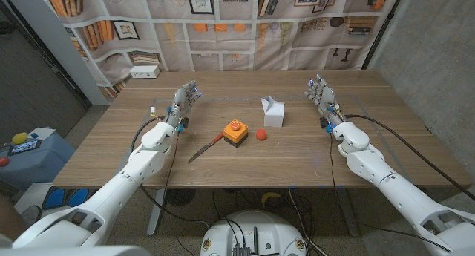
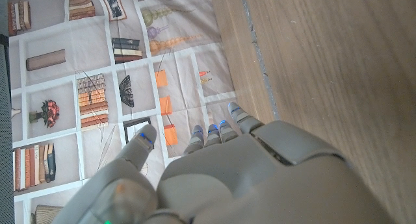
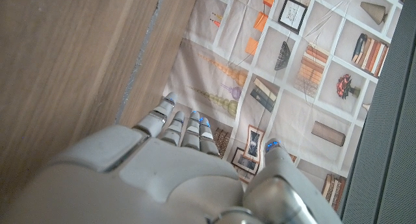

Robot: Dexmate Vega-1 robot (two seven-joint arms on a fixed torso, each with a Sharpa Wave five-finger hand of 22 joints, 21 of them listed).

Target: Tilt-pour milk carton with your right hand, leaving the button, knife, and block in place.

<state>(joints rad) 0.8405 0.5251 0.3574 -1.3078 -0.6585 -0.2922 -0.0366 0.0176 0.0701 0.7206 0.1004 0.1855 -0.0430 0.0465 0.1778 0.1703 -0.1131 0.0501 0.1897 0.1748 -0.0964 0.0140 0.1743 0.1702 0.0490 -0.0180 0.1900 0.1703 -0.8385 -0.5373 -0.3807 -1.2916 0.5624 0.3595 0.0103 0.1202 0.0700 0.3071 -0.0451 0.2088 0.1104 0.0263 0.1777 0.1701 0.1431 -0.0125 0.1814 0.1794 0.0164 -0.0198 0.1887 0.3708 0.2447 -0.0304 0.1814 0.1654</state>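
Carton (image 1: 273, 112) stands upright mid-table (image 1: 371, 148), just beyond the block (image 1: 261, 134) and button (image 1: 234, 132), well apart from your right robot hand (image 1: 321, 95), which is open and empty. Expect thin, crushable walls; grip the lower body lightly, clear of the gable.

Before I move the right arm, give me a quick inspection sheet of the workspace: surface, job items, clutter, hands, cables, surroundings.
Surface: wooden table, bare wood around the items.
Job's things: white milk carton upright, right of centre; orange box with red button; knife to its left, lying diagonal; small red block between button and carton.
Clutter: small white box at the table's far left corner.
Hands: left hand and right hand apart from all items, fingers spread, holding nothing.
Cables: black cables along both forearms.
Surroundings: bookshelf-print backdrop behind the table.
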